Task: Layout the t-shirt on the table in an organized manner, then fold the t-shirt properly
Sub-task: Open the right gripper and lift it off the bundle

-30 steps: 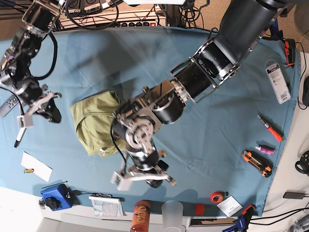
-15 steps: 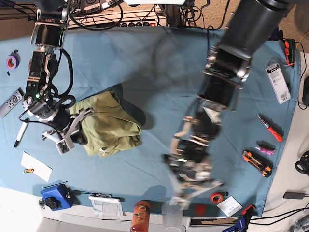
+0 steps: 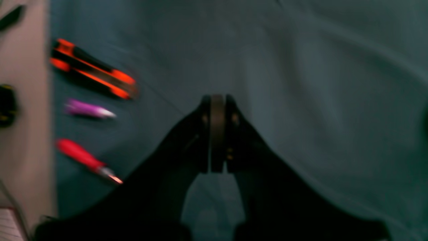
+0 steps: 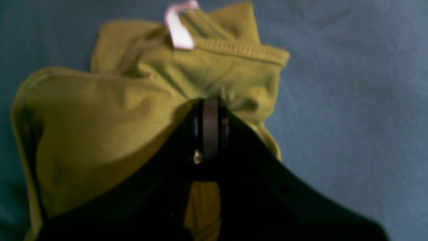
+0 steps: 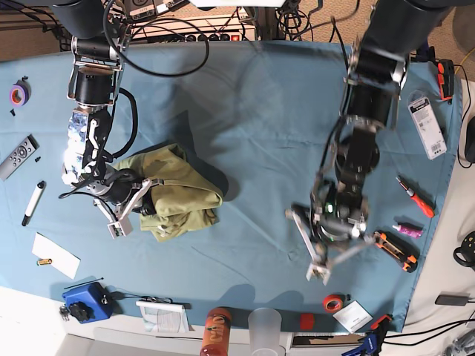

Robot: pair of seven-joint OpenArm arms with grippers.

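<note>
- T-shirt (image 5: pixel 172 194) is seen bunched in a crumpled olive heap on the left half of the counter (image 5: pixel 245 111), not yet spread out; a white label (image 4: pixel 179 28) shows at its collar in the right wrist view.
- Right gripper (image 4: pixel 210 110) is pressed against the heap with its jaws fully together. Whether a fold of cloth is pinched between them cannot be told, as the view is blurred.
- Left gripper (image 3: pixel 217 110) is closed on nothing and is held over bare cloth well away from the shirt, near an orange knife (image 3: pixel 92 68), a purple marker (image 3: pixel 88 109) and a red screwdriver (image 3: pixel 83 159) at the counter's edge.
- Laying-out step is judged to be in hand, with folding not yet begun.
- For the next move, an edge or corner of the shirt would need to be taken by each gripper, so the left one would have to be opened and brought across; the cloth could then be drawn apart and flattened.
- As for containers, a clear cup (image 5: pixel 265 326) stands at the near edge; nothing can be seen inside it.
</note>
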